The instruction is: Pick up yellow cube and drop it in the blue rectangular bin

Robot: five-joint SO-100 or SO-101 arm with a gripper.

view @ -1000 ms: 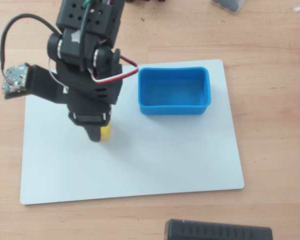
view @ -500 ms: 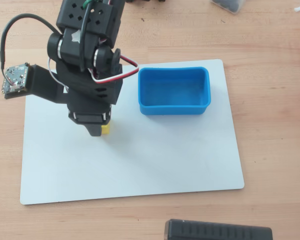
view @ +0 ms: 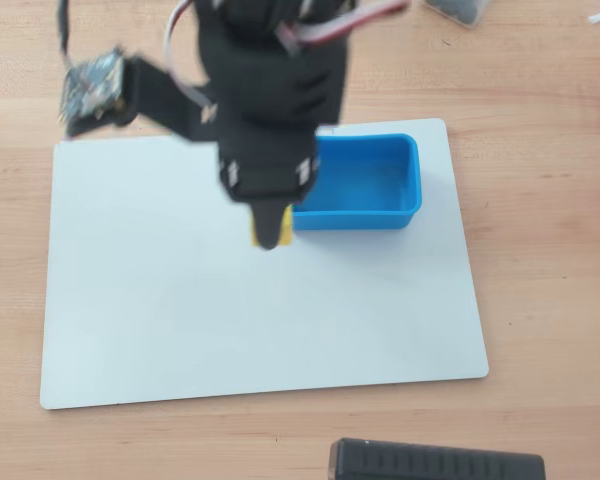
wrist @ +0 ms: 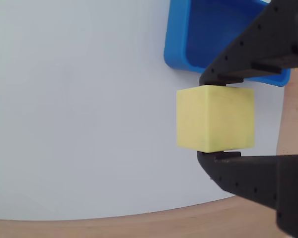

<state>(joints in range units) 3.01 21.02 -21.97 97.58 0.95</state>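
Jaws of the black two-finger gripper (wrist: pixel 211 118) are clamping the small matte yellow cube (wrist: pixel 214 118) on two opposite faces, carrying it over the white rectangular board (view: pixel 230 320) on the wooden worktop (view: pixel 540 250), just short of the bright blue shallow rectangular bin (view: pixel 380 180). By my reading the carry step is under way, and the next move is calling for a short travel until the cube is sitting fully over the bin's hollow before the jaws are letting go. In the overhead view the blurred black arm is hiding most of the cube and the bin's near end, and how high the cube is hanging is hard to tell.
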